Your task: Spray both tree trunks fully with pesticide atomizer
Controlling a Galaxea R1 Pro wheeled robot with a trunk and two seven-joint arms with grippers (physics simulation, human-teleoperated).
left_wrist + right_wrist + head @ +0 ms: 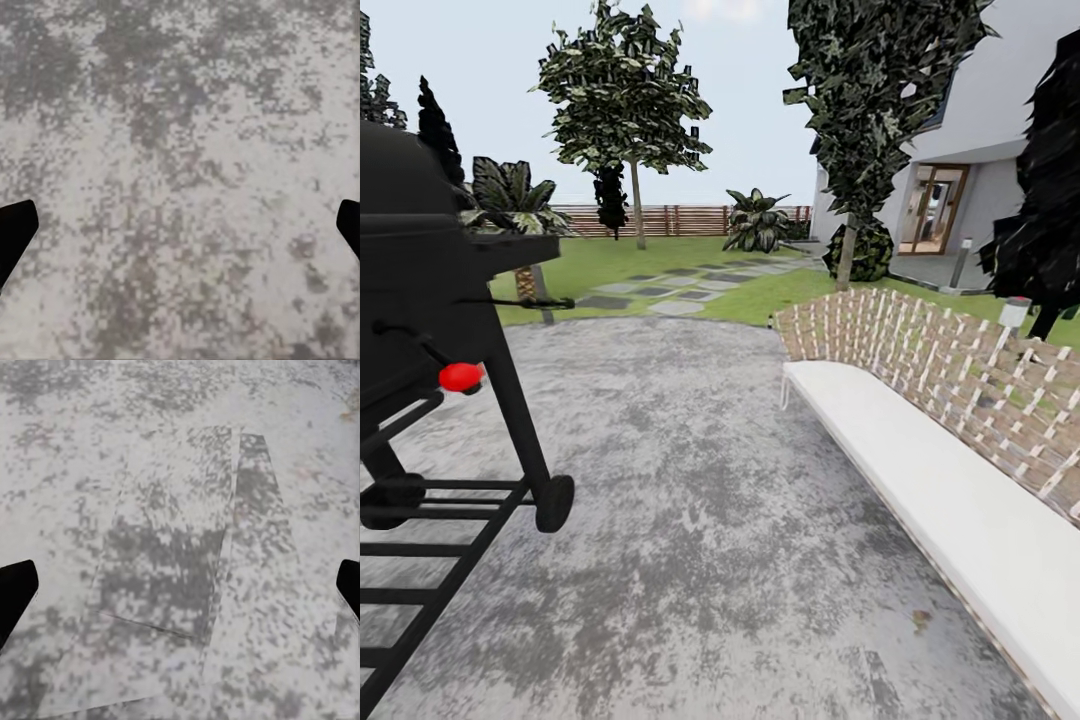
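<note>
My left fingers [15, 236] show as two black tips at the outer edges of the left wrist view, spread wide with nothing between them, hanging over mottled grey stone patio [180, 150]. My right fingers [15, 596] are spread just the same, also holding nothing, above the same stone, where a darker angular patch [180, 555] with straight edges lies on the surface.

From my head, the patio [690, 480] runs out ahead of me. At about 9 o'clock stands a black grill [430, 300] on wheels with a red knob [460, 376] on its side. At about 3 to 4 o'clock a long sofa with a white cushion [930, 490] and a woven lattice back [960, 360] runs along the patio's edge.

Beyond the stone, at 12 o'clock, lies the garden lawn [620, 258], crossed by grey stepping stones [670, 290] and closed off by a brown slat fence [680, 220]. A tree [635, 200] with a thin pale trunk stands at about 11 o'clock near the fence, and another tree [850, 240] rises at about 1 o'clock beside a white house [1000, 130] with a glazed door [932, 208]. A low palm-like shrub [757, 222] sits between them. I cannot make out the pesticide atomizer anywhere on the grass from here
</note>
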